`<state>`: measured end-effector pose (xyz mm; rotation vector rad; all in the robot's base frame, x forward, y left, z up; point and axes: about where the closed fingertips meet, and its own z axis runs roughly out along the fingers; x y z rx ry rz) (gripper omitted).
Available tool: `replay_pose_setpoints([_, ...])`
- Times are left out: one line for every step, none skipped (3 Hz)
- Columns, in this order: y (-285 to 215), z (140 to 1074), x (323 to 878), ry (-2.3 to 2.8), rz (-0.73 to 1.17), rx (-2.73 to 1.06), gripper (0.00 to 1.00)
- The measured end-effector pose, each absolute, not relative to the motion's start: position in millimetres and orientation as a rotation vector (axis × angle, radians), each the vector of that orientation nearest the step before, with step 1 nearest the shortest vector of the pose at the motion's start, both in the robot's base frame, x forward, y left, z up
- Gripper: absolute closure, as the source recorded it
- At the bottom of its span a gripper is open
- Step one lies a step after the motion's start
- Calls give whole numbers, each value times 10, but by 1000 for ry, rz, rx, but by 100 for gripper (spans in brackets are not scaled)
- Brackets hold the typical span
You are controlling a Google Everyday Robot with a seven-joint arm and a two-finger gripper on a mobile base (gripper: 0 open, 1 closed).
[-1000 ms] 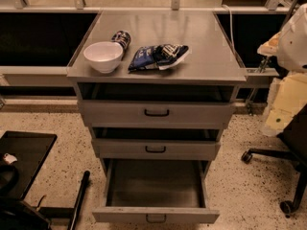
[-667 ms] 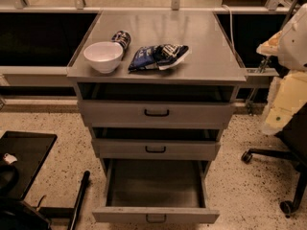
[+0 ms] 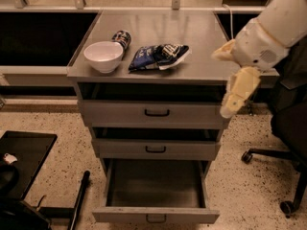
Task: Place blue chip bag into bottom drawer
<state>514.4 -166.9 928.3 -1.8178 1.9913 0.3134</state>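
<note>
The cabinet (image 3: 158, 32) fills the centre of the frame. Its bottom drawer (image 3: 156, 214) stands pulled open at lower centre. The gripper (image 3: 237, 92) hangs at the right of the frame, beside the cabinet's right edge and pointing down; it is open. The blue chip bag (image 3: 158, 56) lies on the cabinet top, left of the gripper and slightly higher in frame, with its long axis running left to right. The bowl (image 3: 103, 56) is just beside it.

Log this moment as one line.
tool: right of cabinet, apart from bag | bag: on cabinet top beside bowl | bottom drawer: open, empty | step: bag not yet picked
</note>
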Motion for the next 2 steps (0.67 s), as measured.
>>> replay_pose_setpoints([-1085,8930,5666,1908,390,-1913,0])
replay_pose_setpoints([-439,8614,6152,1851,356,-2015,0])
